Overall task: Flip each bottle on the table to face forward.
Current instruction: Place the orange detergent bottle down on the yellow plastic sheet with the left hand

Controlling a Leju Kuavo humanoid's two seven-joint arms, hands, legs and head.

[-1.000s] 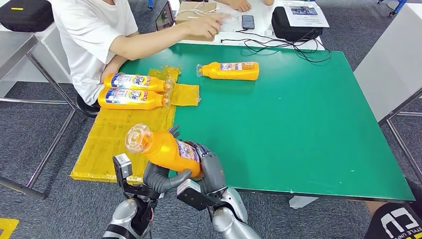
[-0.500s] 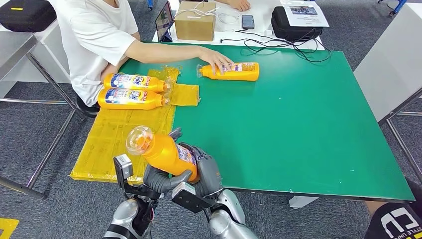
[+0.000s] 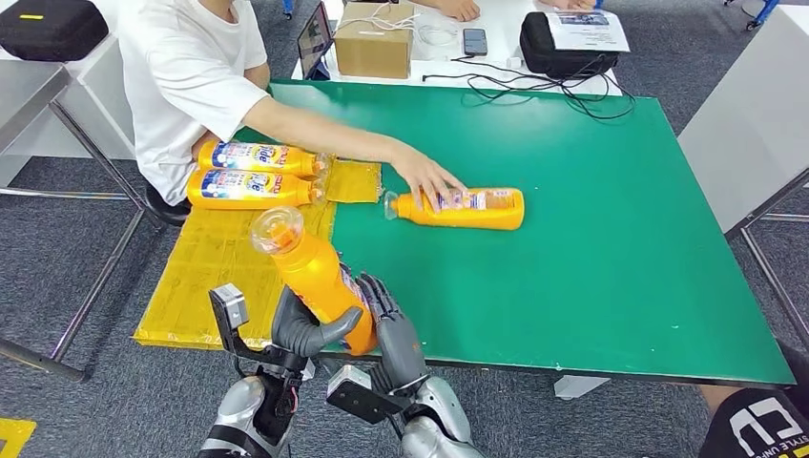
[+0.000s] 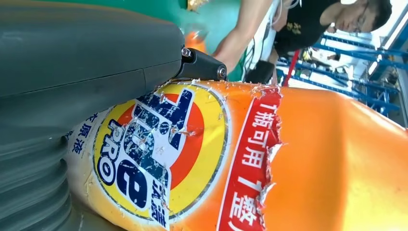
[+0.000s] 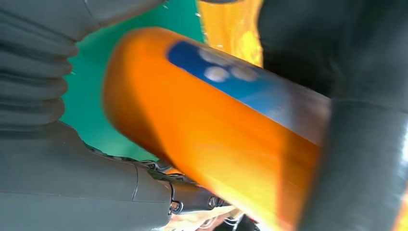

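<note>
- Tilted nearly upright now, the held bottle (image 3: pixel 313 272) has swung its clear cap (image 3: pixel 276 229) up and away from the robot since a second ago, when it pointed more to the left.
- Left hand (image 3: pixel 303 332) wraps the bottle's lower body from the left, thumb curled across the orange plastic; its wrist view sits right against the scuffed round label (image 4: pixel 159 149) and a torn red strip (image 4: pixel 250 159).
- Right hand (image 3: pixel 389 329) cups the same bottle from the right, dark fingers lying up along its side; the right wrist view catches the orange body (image 5: pixel 211 139), blurred, between grey thumb and dark fingers.
- That bottle hangs over the near left corner of the green surface (image 3: pixel 591 277), just where the yellow mat (image 3: pixel 219 267) meets it.
- Farther out, mid-surface, the lone bottle (image 3: pixel 458 207) has been dragged closer by a person's hand (image 3: pixel 426 178), which rests on its neck end; it lies on its side, cap toward the left.
- On the mat's far end, two more bottles (image 3: pixel 253 174) lie side by side, touching, labels up.
- At the back edge: a cardboard box (image 3: pixel 374 40), a phone (image 3: pixel 474 41), a black case (image 3: pixel 563 52) and loose black cables (image 3: pixel 534 84).
</note>
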